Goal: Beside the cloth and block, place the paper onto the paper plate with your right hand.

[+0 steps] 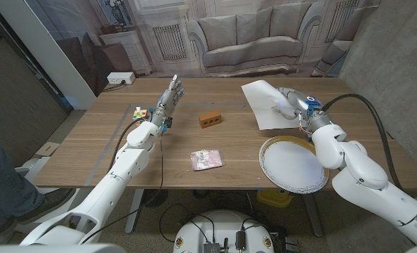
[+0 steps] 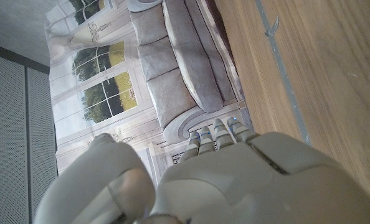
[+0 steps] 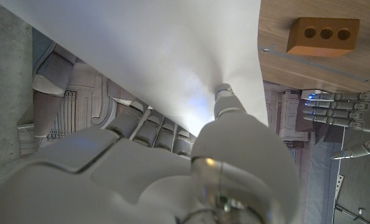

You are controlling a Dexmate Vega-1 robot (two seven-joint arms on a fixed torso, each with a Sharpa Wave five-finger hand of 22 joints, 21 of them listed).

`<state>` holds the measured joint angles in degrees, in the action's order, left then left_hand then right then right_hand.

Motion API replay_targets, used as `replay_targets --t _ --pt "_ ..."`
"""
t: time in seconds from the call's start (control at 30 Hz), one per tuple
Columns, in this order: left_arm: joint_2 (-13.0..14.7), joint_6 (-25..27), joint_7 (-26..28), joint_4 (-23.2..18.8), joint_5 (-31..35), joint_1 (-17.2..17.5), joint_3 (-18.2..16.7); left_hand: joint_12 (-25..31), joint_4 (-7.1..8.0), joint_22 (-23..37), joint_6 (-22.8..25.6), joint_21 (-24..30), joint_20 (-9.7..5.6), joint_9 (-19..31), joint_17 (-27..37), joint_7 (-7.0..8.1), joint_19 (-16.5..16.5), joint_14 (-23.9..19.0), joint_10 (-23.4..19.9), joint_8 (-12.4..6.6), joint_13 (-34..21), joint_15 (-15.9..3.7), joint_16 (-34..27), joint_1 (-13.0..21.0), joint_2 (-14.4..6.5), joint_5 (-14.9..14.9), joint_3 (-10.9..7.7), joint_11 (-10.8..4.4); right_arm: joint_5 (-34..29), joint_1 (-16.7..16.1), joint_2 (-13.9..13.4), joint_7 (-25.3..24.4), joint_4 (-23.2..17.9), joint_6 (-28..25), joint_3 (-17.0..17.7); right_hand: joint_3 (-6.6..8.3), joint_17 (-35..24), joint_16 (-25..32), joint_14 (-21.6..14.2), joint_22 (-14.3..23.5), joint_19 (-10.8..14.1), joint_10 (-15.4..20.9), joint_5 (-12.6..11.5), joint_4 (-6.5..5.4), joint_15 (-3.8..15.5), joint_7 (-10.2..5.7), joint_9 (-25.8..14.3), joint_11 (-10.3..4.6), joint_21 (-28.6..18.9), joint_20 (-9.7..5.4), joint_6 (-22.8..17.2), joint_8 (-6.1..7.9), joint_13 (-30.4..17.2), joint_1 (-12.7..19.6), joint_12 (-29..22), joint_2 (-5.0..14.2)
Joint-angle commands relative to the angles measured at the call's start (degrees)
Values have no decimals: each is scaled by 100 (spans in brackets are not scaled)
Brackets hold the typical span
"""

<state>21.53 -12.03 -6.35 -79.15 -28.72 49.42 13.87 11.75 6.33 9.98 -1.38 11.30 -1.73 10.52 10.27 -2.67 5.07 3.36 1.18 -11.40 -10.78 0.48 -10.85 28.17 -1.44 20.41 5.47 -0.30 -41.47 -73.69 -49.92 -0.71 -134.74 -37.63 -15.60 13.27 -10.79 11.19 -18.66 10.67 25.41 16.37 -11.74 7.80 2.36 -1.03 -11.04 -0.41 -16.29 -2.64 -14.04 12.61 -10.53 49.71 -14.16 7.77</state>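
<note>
Paper [image 1: 263,102] sat pinched, apparently, between your right hand's [image 1: 290,105] fingers [image 3: 225,104]; the paper plate [image 1: 293,164] lay near them. Your left hand [image 1: 170,99] stood released, fingers apart.

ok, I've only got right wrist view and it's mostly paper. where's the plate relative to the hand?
Observer: The paper plate sits at the table's near edge, closer to the robot than the right hand.
Operator: anything on it?
Observer: No, it's bare.
Operator: cloth in the way?
Observer: No. The pink cloth lies to the plate's left, apart from it.
Operator: paper off the table?
Observer: Yes. The paper looks raised by the hand, and the rest hangs clear of the wood.
</note>
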Motion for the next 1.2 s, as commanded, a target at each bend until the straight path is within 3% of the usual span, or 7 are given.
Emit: replay_targets --t 0.03,0.4,0.77,1.2 --pt "-10 54 22 -12 22 11 30 -8 10 27 49 2 -15 30 29 -15 33 54 13 6 -14 4 4 19 -20 44 21 -17 82 -616 -280 -255 -440 -275 332 -25 -10 -14 28 7 -11 61 -7 -26 214 13 -19 13 11 -188 -50 -12 -14 19 -4 -42" --pt "-8 120 28 -39 62 -22 58 -10 9 27 46 3 -13 30 29 -7 33 56 18 8 -14 4 4 25 -27 45 35 -5 587 -1227 -458 -740 -571 -96 833 -15 -8 -7 -1 8 8 125 -5 -27 257 6 -20 -25 23 -201 -92 -13 -14 41 -7 -29" --pt "-81 162 -3 34 116 -145 138 -10 9 27 49 3 -15 30 29 -8 34 59 19 7 -14 8 5 29 -34 45 48 0 954 -2012 -741 -1060 -902 -275 1416 -16 -6 -2 -33 8 32 184 -1 -29 284 -7 -21 -44 31 -214 -140 -10 -15 50 -11 -34" --pt "-219 160 -83 242 165 -260 190 -10 9 27 50 3 -16 30 29 -9 35 64 21 6 -14 6 7 36 -42 45 65 -13 1393 -2592 -1104 -1216 -1204 -585 1798 -10 -4 -7 -38 8 32 192 1 -26 298 -11 -22 -45 46 -205 -149 -21 -15 69 4 -31"
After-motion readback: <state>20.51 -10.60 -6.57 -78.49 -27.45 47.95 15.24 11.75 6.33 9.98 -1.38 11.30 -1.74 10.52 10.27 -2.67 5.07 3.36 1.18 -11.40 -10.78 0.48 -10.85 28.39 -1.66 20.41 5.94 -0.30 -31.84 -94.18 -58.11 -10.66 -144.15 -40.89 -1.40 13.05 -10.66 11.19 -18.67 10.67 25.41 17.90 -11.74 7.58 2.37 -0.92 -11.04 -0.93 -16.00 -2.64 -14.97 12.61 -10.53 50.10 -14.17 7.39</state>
